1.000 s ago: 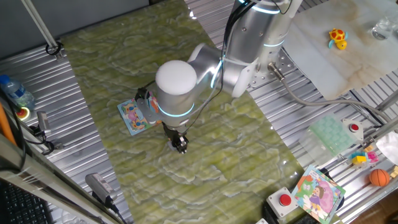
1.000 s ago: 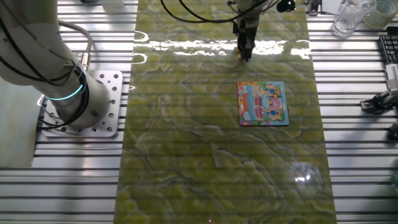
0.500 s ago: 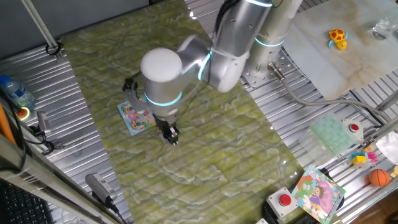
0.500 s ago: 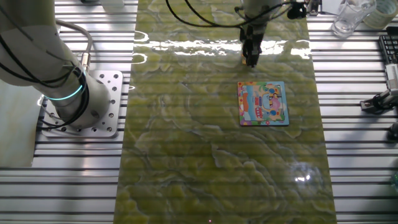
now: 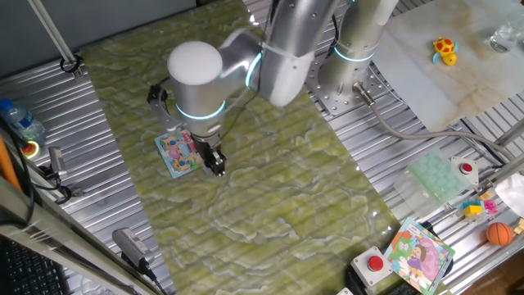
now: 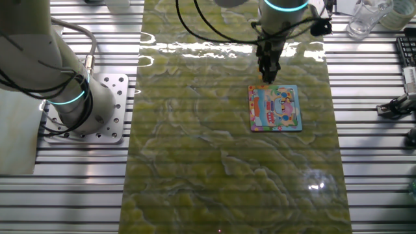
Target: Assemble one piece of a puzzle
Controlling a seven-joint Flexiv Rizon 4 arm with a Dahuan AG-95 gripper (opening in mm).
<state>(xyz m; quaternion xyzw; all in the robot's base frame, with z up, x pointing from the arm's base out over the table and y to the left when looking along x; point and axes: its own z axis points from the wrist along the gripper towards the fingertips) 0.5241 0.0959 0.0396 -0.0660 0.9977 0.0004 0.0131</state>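
The puzzle (image 5: 176,153) is a small square board with a light blue border and a pink-yellow cartoon picture. It lies flat on the green marbled mat and also shows in the other fixed view (image 6: 275,108). My gripper (image 5: 216,166) points straight down beside the board's right edge; in the other fixed view the gripper (image 6: 268,77) hangs over the board's far edge. Its fingers stand close together. The piece is only a tiny speck pinched at the fingertips and is hard to make out.
A larger cartoon-girl board (image 5: 419,254) with a green edge lies at the front right, by a red button (image 5: 375,264) and an orange ball (image 5: 499,233). A yellow toy (image 5: 444,49) sits at the back right. The arm's base (image 6: 84,104) stands right of the mat.
The gripper has moved across the mat toward the puzzle, from well clear of the board to right at its edge. The board has not moved.
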